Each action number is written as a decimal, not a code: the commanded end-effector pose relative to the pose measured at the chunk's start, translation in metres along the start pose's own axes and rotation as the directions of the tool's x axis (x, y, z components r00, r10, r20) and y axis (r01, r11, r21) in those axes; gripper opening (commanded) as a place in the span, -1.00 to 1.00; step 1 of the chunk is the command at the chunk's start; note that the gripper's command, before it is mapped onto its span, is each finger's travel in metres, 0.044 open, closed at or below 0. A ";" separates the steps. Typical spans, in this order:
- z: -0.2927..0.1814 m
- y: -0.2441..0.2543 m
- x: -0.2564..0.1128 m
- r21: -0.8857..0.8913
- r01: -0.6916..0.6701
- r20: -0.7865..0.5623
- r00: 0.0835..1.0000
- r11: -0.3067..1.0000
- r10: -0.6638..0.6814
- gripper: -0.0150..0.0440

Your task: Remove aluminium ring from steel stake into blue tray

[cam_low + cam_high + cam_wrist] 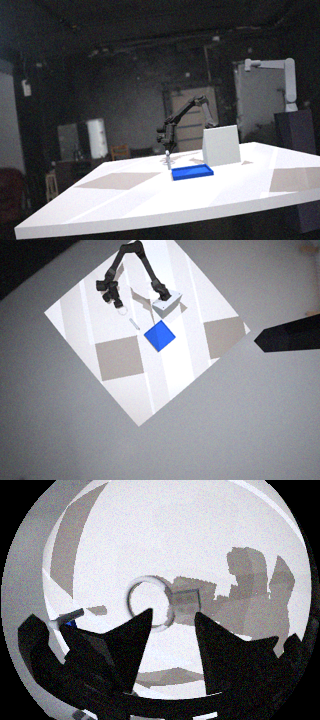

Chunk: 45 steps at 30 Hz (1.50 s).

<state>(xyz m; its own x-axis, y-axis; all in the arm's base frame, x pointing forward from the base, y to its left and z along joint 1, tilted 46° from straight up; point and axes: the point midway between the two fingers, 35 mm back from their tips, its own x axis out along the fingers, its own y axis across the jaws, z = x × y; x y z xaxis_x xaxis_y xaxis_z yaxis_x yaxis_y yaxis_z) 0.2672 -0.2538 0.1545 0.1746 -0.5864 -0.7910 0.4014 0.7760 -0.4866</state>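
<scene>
- Aluminium ring, thin, round and silvery (127, 310) (172, 163) (149, 579): off the stake, apparently flat on the white table (124, 400) (124, 204) (165, 540).
- Black parallel-jaw gripper (119, 307) (170, 152) (174, 614): over the ring's tab side, fingers part-open, nothing gripped.
- Steel stake with cross-bar (134, 324) (169, 164) (70, 617): beside the ring, freeing looks done.
- Blue square tray (158, 336) (192, 176) (70, 624): no ring inside; grasp, carry, release, retreat remain.
- Brands, labels, writing: none legible.

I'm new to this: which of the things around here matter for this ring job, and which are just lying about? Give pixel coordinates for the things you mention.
Part of the job:
- metal ring (127, 309) (173, 162) (131, 594)
- steel stake (134, 324) (168, 162) (72, 616)
- blue tray (160, 336) (192, 175)
- gripper (119, 307) (174, 614)

Just around:
- orange-brown chair (119, 150)
- pale arm on the dark pedestal (290, 80)
</scene>
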 end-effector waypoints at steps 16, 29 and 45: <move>0.004 0.001 -0.001 0.568 0.142 -0.085 0.990 0.811 -0.113 0.19; 0.008 0.002 -0.003 0.849 0.215 -0.131 0.971 0.484 -0.202 0.19; 0.010 0.001 0.000 0.933 0.217 -0.147 0.958 0.285 -0.248 0.19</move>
<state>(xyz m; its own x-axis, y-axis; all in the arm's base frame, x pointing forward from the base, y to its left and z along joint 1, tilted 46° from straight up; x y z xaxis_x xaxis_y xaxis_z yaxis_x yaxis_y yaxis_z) 0.2771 -0.2534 0.1600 -0.0606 -0.7177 -0.6937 0.9927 -0.1162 0.0335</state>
